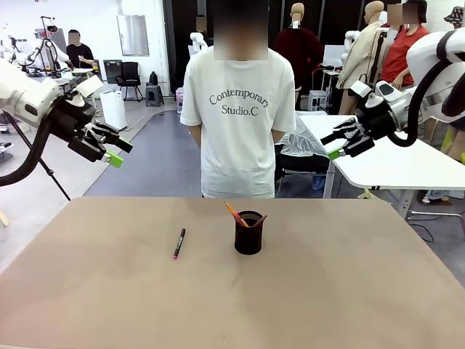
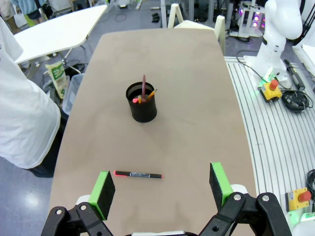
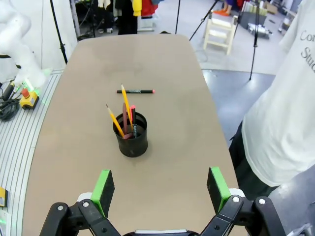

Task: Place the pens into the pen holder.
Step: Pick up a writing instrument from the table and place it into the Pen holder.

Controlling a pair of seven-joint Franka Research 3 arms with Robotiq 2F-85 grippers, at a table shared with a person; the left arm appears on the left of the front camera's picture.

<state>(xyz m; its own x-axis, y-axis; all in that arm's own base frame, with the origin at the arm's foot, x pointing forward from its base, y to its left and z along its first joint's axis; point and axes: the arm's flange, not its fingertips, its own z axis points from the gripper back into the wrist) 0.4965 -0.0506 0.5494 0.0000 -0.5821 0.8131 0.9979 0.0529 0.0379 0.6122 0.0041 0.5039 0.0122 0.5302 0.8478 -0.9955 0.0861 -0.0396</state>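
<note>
The black pen holder (image 1: 248, 233) stands upright near the middle of the table, with an orange-yellow pencil-like pen (image 1: 233, 212) and a pinkish-red pen (image 1: 260, 219) sticking out of it. The right wrist view shows the pen holder (image 3: 131, 135) with several sticks inside. A dark pen with a red end (image 1: 179, 243) lies flat on the table to the holder's left; it is the dark pen (image 2: 138, 174) in the left wrist view. My left gripper (image 1: 109, 149) hangs open, high off the table's left. My right gripper (image 1: 341, 143) hangs open, high at the right. Both are empty.
A person in a white T-shirt (image 1: 238, 109) stands at the table's far edge (image 1: 218, 198), arms behind the back. The brown tabletop (image 1: 327, 291) is bare around the holder and pen. A white table (image 1: 392, 160) stands behind at the right.
</note>
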